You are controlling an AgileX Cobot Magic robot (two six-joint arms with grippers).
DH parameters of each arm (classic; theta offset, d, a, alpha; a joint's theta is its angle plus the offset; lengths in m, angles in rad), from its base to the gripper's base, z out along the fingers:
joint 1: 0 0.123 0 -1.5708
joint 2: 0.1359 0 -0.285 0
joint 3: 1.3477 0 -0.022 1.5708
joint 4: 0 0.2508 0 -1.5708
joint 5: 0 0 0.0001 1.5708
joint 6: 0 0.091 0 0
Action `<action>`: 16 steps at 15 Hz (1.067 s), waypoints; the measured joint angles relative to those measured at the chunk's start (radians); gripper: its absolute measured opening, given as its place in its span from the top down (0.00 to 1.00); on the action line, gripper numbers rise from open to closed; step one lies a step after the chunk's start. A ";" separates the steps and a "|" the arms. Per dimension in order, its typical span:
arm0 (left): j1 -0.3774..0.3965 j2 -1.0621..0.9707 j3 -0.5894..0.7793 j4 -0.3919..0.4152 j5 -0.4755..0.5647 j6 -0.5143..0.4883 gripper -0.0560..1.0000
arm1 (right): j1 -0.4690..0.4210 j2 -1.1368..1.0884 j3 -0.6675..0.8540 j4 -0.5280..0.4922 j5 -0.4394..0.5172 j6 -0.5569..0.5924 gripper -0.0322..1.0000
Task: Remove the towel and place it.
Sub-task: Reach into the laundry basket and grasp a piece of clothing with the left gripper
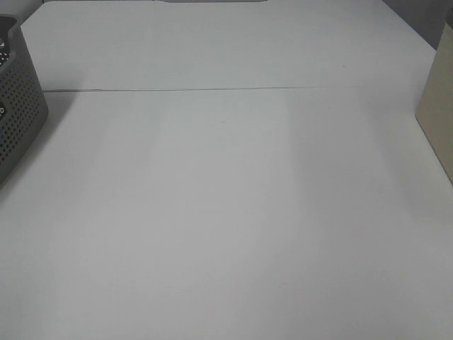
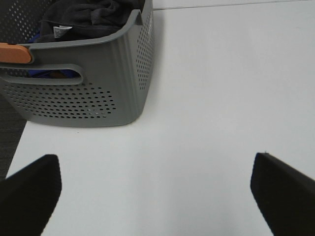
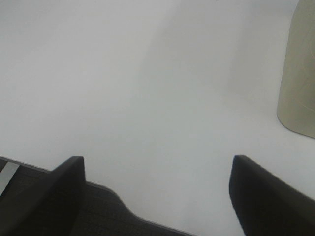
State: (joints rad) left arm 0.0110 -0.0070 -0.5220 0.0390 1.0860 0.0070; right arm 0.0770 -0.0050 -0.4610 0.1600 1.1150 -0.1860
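basket (image 1: 18, 106): stood at the left edge of the table (image 1: 226, 212), grey and perforated.
towel (image 2: 91, 14): lay bunched inside the basket, dark, not yet gripped.
left gripper (image 2: 155, 162): jaws wide, empty, short of the basket; best to reach over the rim and pinch a top fold.
right gripper (image 3: 157, 162): jaws wide, empty, beside a beige container (image 3: 298, 73).

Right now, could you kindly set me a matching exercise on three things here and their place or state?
Things:
1 dark charcoal terry-cloth towel
2 grey perforated plastic basket
3 black left gripper

Descriptions:
a standing on the white table, at the high view's left edge
b open, holding nothing
c bunched inside the basket

Pairs: 1-c; 2-a; 3-b
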 joint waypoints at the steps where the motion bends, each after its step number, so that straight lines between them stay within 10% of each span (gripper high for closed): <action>1: 0.000 0.002 -0.019 0.021 -0.002 0.019 0.01 | 0.000 0.000 0.000 0.000 0.000 0.000 0.22; 9: -0.008 0.626 -0.439 0.212 0.089 0.602 0.01 | 0.000 0.000 0.000 -0.001 0.000 0.000 0.22; 16: 0.005 1.213 -0.837 0.368 0.108 0.824 0.01 | 0.000 0.000 0.000 -0.001 0.000 0.000 0.22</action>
State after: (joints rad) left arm 0.0160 1.2060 -1.3590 0.4070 1.1940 0.8310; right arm 0.0770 -0.0050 -0.4610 0.1590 1.1150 -0.1860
